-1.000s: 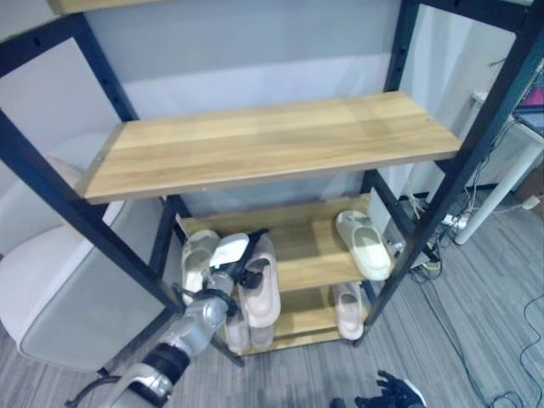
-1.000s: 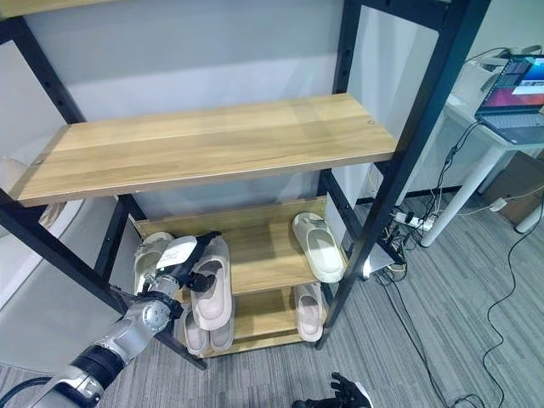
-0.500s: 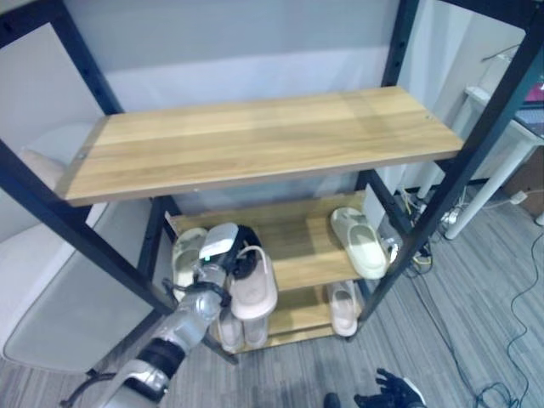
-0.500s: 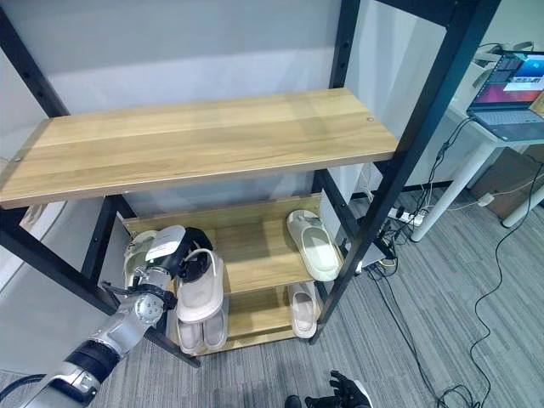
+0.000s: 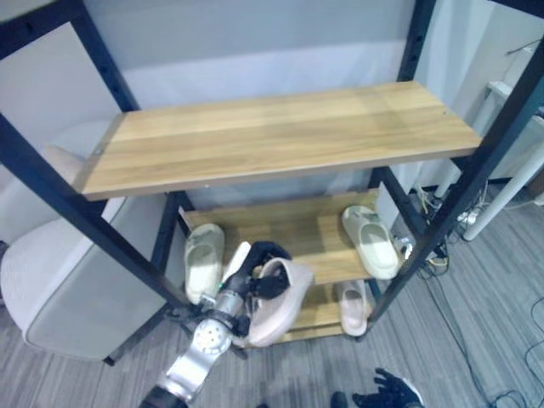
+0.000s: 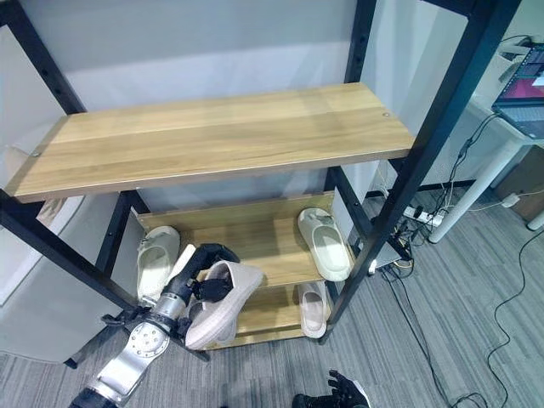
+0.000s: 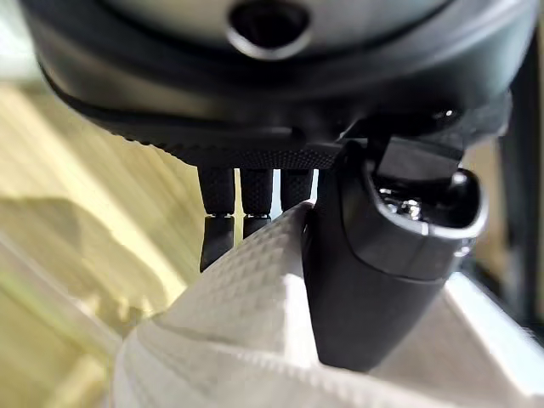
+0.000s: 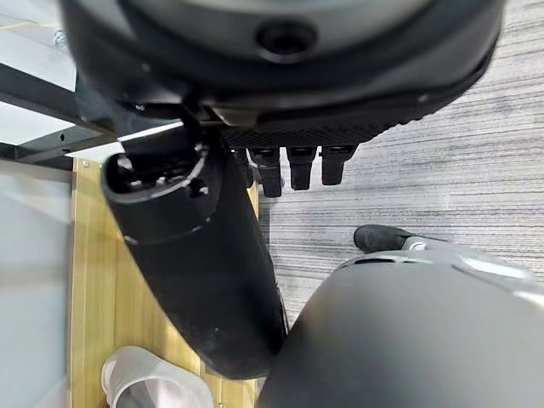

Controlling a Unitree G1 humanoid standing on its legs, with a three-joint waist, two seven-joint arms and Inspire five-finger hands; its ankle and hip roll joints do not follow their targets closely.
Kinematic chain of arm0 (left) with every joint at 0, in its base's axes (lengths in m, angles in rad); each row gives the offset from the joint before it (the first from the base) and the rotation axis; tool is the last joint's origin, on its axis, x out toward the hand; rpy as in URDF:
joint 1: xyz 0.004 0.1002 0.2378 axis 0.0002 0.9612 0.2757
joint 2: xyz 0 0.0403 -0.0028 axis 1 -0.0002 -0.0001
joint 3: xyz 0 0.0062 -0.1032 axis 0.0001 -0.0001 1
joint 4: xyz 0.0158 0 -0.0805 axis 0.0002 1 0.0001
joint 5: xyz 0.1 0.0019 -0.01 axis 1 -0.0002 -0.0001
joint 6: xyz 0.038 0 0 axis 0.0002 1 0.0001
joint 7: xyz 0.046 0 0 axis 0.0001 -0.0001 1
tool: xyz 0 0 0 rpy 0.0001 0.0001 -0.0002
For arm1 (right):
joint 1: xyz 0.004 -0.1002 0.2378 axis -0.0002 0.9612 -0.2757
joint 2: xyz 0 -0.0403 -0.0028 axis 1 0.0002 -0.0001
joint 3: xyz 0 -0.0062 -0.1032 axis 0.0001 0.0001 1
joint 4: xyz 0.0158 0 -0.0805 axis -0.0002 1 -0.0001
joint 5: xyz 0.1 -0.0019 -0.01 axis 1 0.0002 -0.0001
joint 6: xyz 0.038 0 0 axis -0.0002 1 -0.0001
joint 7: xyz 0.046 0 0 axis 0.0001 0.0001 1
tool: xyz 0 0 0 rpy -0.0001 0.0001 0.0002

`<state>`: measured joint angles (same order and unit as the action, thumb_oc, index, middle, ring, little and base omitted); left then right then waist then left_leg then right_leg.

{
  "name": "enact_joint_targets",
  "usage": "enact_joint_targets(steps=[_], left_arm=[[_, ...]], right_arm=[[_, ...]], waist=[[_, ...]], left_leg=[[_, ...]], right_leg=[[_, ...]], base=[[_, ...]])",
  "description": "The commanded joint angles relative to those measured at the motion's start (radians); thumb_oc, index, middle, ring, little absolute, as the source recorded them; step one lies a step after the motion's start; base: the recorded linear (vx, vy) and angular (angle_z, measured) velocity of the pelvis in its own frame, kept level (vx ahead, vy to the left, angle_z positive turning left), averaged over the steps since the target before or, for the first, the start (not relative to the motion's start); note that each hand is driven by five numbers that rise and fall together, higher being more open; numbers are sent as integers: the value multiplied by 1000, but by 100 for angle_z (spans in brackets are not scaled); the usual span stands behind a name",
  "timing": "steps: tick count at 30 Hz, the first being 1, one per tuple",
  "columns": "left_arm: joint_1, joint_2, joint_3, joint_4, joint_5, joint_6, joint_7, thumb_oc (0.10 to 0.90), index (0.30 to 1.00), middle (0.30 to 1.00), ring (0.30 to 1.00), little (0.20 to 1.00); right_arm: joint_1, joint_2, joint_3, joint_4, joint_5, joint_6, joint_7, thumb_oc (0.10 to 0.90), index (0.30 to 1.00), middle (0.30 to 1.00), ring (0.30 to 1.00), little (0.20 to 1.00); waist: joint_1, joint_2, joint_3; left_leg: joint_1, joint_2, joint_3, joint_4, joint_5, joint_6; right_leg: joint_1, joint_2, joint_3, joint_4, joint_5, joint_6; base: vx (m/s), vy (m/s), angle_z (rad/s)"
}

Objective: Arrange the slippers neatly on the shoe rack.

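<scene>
My left hand [image 5: 253, 270] is shut on a pale pink slipper [image 5: 276, 304], held tilted just in front of the shoe rack's middle shelf [image 5: 306, 229]. In the left wrist view the thumb [image 7: 382, 255] presses the slipper's textured strap [image 7: 238, 340] against the fingers [image 7: 242, 204]. A white slipper [image 5: 204, 259] lies at the left of the middle shelf and a cream one [image 5: 371, 242] at its right. Another pale slipper [image 5: 353, 308] sits on the lowest shelf. My right hand [image 5: 387, 395] hangs low over the floor, open and holding nothing.
A wide wooden upper shelf [image 5: 280, 136] spans the black frame posts [image 5: 51, 191]. A grey padded seat [image 5: 59, 289] stands left of the rack. To the right are a power strip with cables [image 6: 408, 246], a white desk leg [image 6: 476, 183] and a laptop [image 6: 531, 85].
My left hand has drawn the pink slipper off the middle shelf's front edge and tipped it; it now hangs tilted in front of the rack. The view has shifted slightly.
</scene>
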<state>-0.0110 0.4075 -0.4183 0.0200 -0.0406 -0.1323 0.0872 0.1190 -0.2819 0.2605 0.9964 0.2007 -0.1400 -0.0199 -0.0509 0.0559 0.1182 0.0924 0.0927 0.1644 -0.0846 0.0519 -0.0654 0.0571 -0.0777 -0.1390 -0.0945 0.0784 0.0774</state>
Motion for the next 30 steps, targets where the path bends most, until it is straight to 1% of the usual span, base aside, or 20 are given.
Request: enact_joint_targets(steps=[1,5,7,8,9,12,13,16,18,19,20,21,22,23,24,25,26,27,28,30], left_arm=[[-89,-28,-12,-77,-106,-110,-54,400,300,300,300,300],[-85,-32,-49,-53,-107,-100,-74,400,300,300,300,300],[-104,-30,-75,-25,-104,-91,-69,400,300,300,300,300],[-108,-32,-75,-21,-104,-92,-69,400,300,300,300,300],[-151,-31,-107,8,-91,-87,-53,400,300,300,300,300],[-217,-32,-119,45,-80,-87,-25,400,300,300,300,300],[-237,-30,-121,55,-73,-88,-15,400,300,300,300,300],[-255,-30,-116,62,-61,-86,1,400,300,300,300,300],[-315,-16,-91,57,-27,-87,47,400,300,300,300,300],[-329,-12,-82,52,-23,-88,59,400,300,300,300,300],[-329,-12,-82,53,-23,-88,59,400,300,300,300,300],[-371,12,-51,22,7,-95,100,400,300,300,300,300],[-393,23,-33,14,20,-95,126,400,300,300,300,300],[-422,33,-16,1,38,-99,152,400,300,300,300,300],[-442,45,2,-10,54,-101,173,400,300,300,300,300],[-463,59,20,-21,74,-98,197,400,300,300,300,300],[-464,60,20,-22,75,-97,198,400,300,300,300,300],[-510,84,61,-49,102,-101,248,400,300,300,300,300],[-511,85,61,-50,102,-100,248,400,300,300,300,300],[-587,123,105,-63,131,-93,317,400,300,300,300,300]], right_arm=[[-17,-33,-3,14,34,-24,4,800,900,900,900,900],[-21,-43,-10,10,40,-23,3,800,900,900,900,900],[-42,-61,-12,-6,51,-24,-6,800,900,900,900,900],[-45,-61,-13,-6,51,-24,-6,800,900,900,900,900],[-88,-78,-3,-28,61,-28,-21,800,900,900,900,900],[-148,-87,4,-50,84,-38,-42,800,900,900,900,900],[-163,-88,6,-56,92,-39,-50,800,900,900,900,900],[-175,-93,3,-72,99,-44,-61,800,900,900,900,900],[-208,-112,-12,-119,116,-62,-94,800,900,900,900,900],[-218,-116,-18,-127,123,-65,-102,800,900,900,900,900],[-219,-116,-18,-127,123,-65,-102,800,900,900,900,900],[-241,-129,-32,-186,132,-83,-124,800,900,900,900,900],[-251,-135,-39,-208,136,-90,-136,800,900,900,900,900],[-265,-143,-45,-232,138,-103,-149,800,900,900,900,900],[-274,-147,-52,-268,144,-113,-154,800,900,900,900,900],[-278,-157,-61,-301,142,-119,-167,800,900,900,900,900],[-278,-157,-62,-303,141,-117,-168,800,900,900,900,900],[-287,-170,-81,-369,144,-138,-186,800,900,900,900,900],[-288,-171,-81,-371,143,-137,-186,800,900,900,900,900],[-309,-193,-98,-448,145,-156,-203,800,900,900,900,900]], waist=[[-7,1,-19],[-13,5,3],[-24,7,67],[-23,8,69],[-33,4,153],[-31,-12,212],[-27,-15,210],[-25,-16,204],[-34,-15,241],[-35,-11,245],[-34,-9,234],[-39,-5,249],[-39,-4,256],[-41,-5,265],[-43,-1,259],[-43,-2,262],[-43,0,257],[-47,2,259],[-47,4,254],[-53,6,253]], left_leg=[[5,13,40,-3,-33,-36],[1,12,42,-3,-31,-34],[-29,10,43,17,-24,-32],[-31,10,43,17,-23,-32],[-112,15,39,101,-36,-28],[-277,32,37,251,-63,-23],[-355,42,32,319,-74,-18],[-454,56,27,401,-99,-4],[-604,74,32,551,-133,11],[-662,86,28,620,-158,15],[-680,88,27,633,-164,15],[-793,111,23,750,-202,24],[-852,116,18,810,-221,31],[-908,121,11,867,-241,37],[-954,125,-8,937,-299,29],[-1019,134,-25,999,-320,38],[-1035,136,-29,1017,-331,38],[-1136,153,-58,1123,-373,53],[-1150,154,-61,1135,-378,53],[-1296,164,-105,1296,-443,73]], right_leg=[[51,-39,-91,7,-109,74],[44,-39,-87,7,-104,75],[6,-47,-81,33,-93,70],[2,-48,-80,37,-94,70],[-97,-66,-67,133,-104,58],[-249,-87,-50,261,-123,43],[-317,-98,-47,323,-137,38],[-410,-104,-37,405,-163,31],[-566,-116,-21,550,-199,17],[-632,-120,-10,626,-221,16],[-650,-120,-8,638,-226,16],[-771,-119,21,745,-259,8],[-834,-120,26,807,-275,3],[-890,-121,37,851,-290,-1],[-937,-120,56,919,-338,9],[-1000,-122,64,979,-357,7],[-1015,-123,64,996,-368,7],[-1112,-123,82,1091,-404,5],[-1125,-123,82,1102,-409,5],[-1266,-129,93,1260,-467,0]], base=[[0,0,0],[-60,-4,-5],[-185,14,-12],[-386,14,-16],[-426,4,-18],[-370,-44,-16],[-247,-59,-15],[-147,-9,-23],[-238,18,-30],[-160,21,-16],[-154,40,-13],[-174,39,-15],[-231,37,-26],[-41,43,-28],[-7,34,-27],[61,36,-16],[-48,20,-10],[-17,16,-6],[-35,10,-4],[7,5,-2]])
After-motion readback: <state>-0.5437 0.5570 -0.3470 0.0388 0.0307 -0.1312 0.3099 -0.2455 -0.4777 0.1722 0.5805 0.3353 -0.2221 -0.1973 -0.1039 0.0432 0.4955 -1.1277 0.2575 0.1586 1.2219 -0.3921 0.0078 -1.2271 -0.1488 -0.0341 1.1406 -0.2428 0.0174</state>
